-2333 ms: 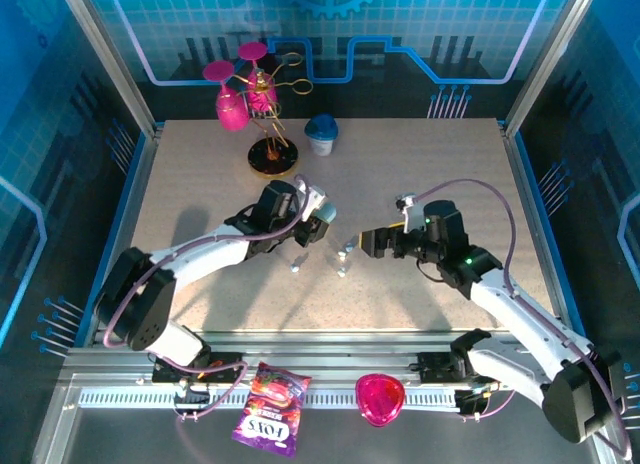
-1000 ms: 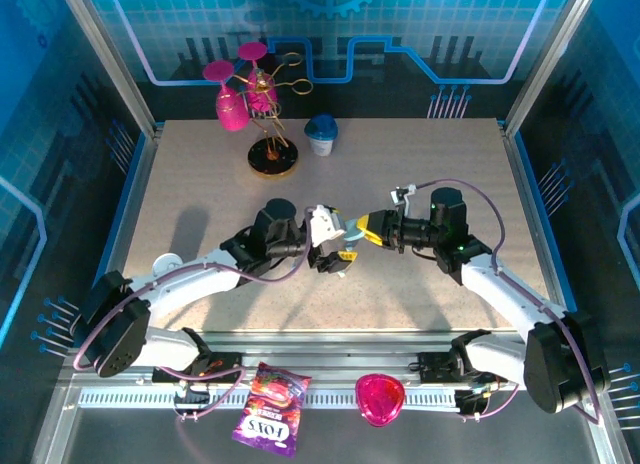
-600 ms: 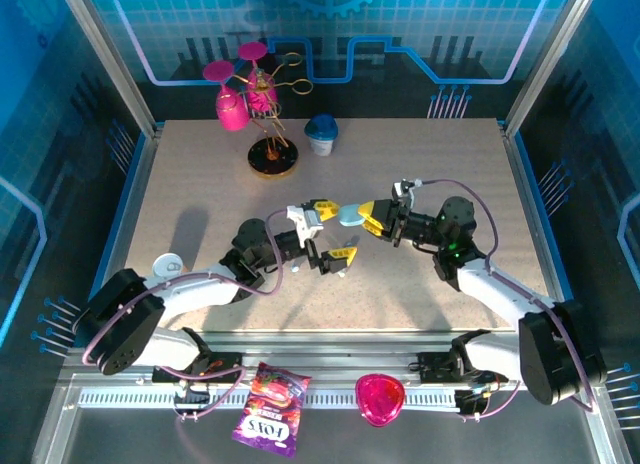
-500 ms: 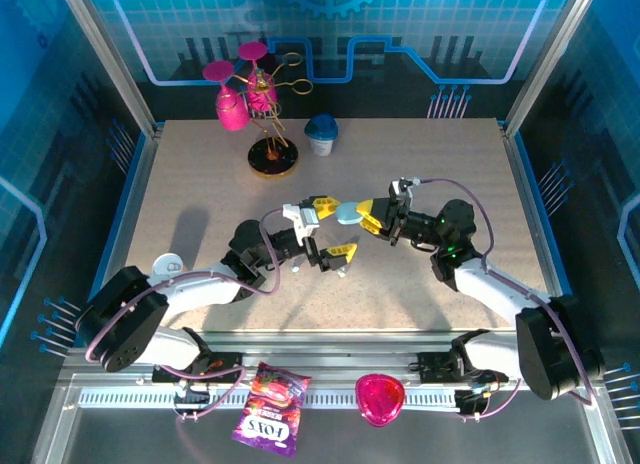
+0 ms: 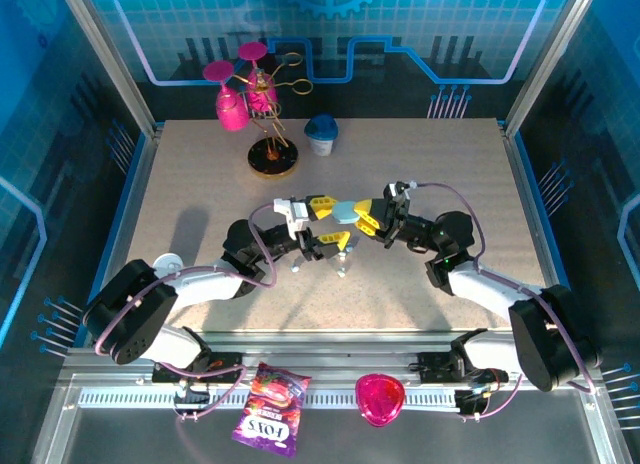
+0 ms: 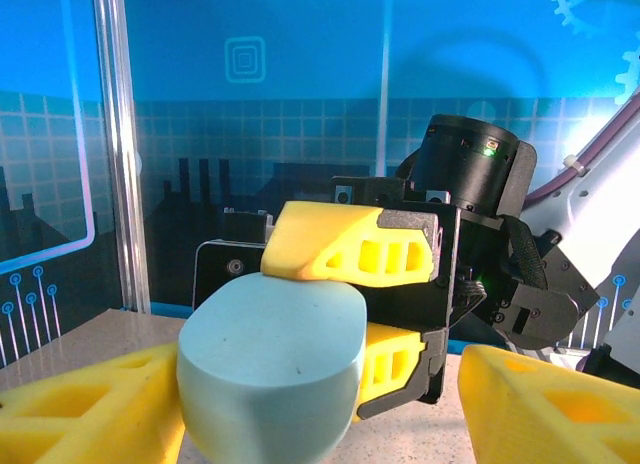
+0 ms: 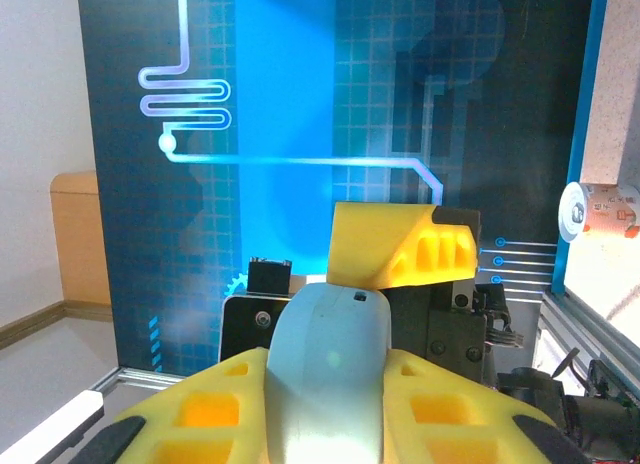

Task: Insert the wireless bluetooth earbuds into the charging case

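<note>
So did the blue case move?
Yes. The charging case shifted slightly right: once in line with the blue-lidded cup, now right of it, in the right gripper.

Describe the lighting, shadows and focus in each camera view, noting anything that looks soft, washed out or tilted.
Top external view: even light, with a soft arm shadow on the table. Left wrist view: the charging case is in focus, with its top face lit and its side shaded. Right wrist view: the scene is rotated sideways, and the pale wall at left is bright.
</note>
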Motion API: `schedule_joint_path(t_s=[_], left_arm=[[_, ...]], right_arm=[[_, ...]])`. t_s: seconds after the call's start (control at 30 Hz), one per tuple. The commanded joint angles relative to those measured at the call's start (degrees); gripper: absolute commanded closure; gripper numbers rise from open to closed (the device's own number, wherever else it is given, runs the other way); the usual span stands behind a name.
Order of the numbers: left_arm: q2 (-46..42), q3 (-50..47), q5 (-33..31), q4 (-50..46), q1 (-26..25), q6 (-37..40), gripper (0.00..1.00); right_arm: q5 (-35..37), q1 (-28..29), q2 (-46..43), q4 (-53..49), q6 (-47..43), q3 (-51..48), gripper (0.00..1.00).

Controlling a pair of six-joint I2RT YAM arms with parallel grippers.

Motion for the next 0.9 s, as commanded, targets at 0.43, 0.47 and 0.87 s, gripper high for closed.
schedule_joint_path(t_s=[0.43,0.47,0.87], left_arm=[[0.9,0.7,4.8,2.6,0.5,-1.3,0.45],[1.1,0.9,4.9,3.0,0.4,-1.6,0.45],[2.8,2.1,6.5,4.6,0.4,-2.6,0.45]], right_arm=[[1.2,1.3,-1.5,2.8,0.5,0.2,0.95],[1.2,1.3,-1.7,2.8,0.5,0.2,0.95],[1.0,2.1,-3.6,-0.5,-1.1,1.0,0.95]])
